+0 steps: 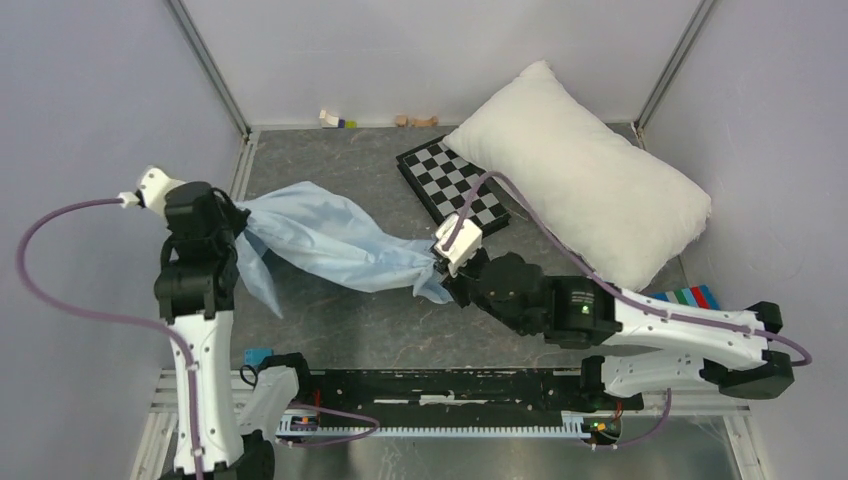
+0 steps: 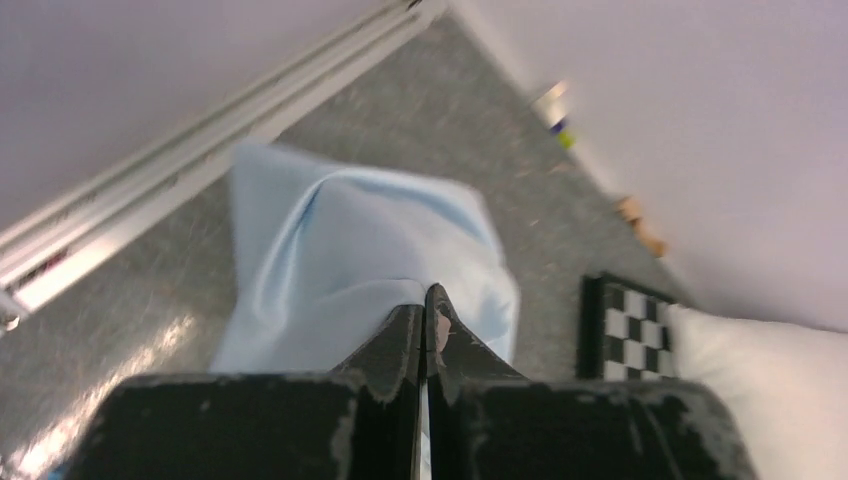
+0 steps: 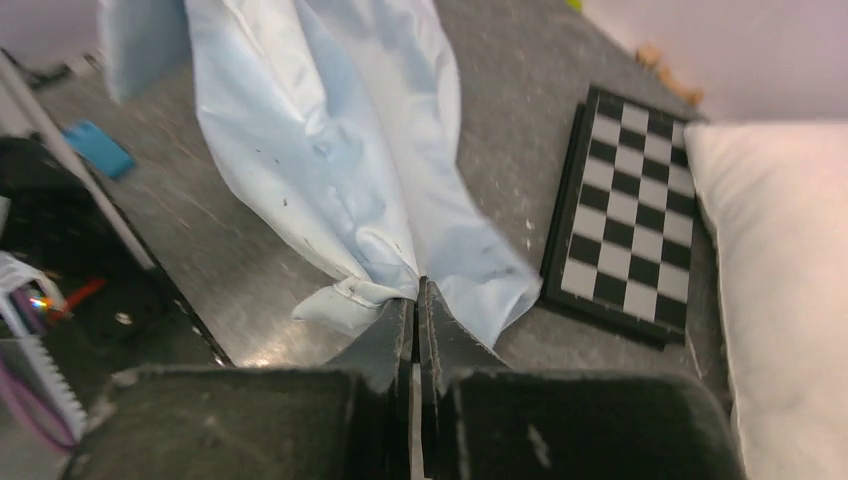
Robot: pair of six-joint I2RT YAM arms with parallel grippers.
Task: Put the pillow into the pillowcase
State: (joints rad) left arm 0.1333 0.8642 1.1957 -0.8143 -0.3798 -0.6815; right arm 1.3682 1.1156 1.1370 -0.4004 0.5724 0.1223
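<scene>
Top view alone: pillowcase [image 1: 335, 240] strung between left claw [image 1: 242, 222], right claw [image 1: 441, 263].

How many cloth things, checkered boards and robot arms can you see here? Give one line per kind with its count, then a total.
Cloth things: 2 (pillow, pillowcase)
Boards: 1 (checkered board)
Robot arms: 2 (left arm, right arm)
Total: 5

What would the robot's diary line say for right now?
left hand: shut on pillowcase | right hand: shut on its other end | pillowcase: stretched between both hands | pillow: outside, beside checkerboard
</scene>
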